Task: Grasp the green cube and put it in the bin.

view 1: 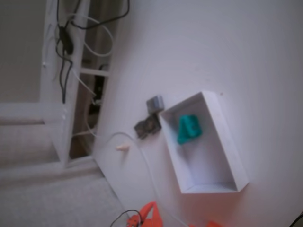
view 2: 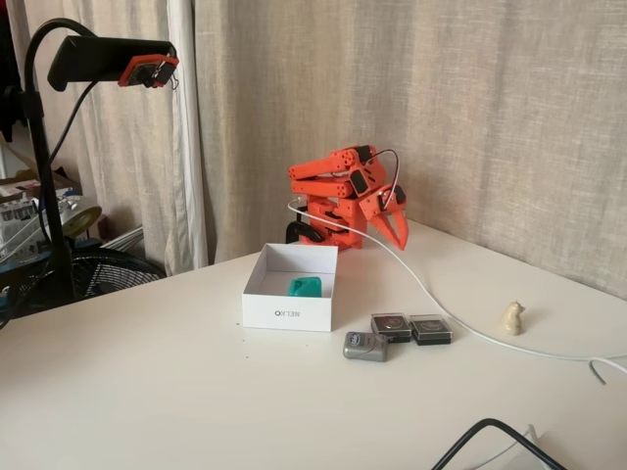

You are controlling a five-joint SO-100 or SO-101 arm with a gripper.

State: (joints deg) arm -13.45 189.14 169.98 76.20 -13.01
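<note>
Beige curtains hang behind our white table [view 2: 147, 392], and a camera on a black stand [view 2: 103, 59] looks down from ten o'clock in the side-on fixed view.

Starting at the jaws: our orange two-finger gripper [view 2: 389, 223] points down with its fingers closed, holding nothing. It hangs off the folded orange arm [view 2: 338, 191], which sits tucked over its base at the far side of the table, at about one o'clock from the shallow white rectangular cardboard bin [view 2: 289, 305] and clear of it.

The small teal-green cube with rounded edges [view 2: 305, 286] lies on the bin's floor; in the tilted fixed view the cube [view 1: 188, 128] sits toward the upper end of the bin [view 1: 227, 146], near the left-hand wall. So we judge the placing done, and the step in hand is to park. To do that well, we should keep the arm folded high and away from the thin walls and from the white cable [view 2: 441, 304] that trails from the arm toward four o'clock, so nothing drags the box.

Our count: one green cube, one bin, one arm, two dark square pieces with grey faces [view 2: 411, 327] side by side, one small grey block [view 2: 364, 346] at five o'clock of the bin, one small cream figurine [view 2: 512, 317].
</note>
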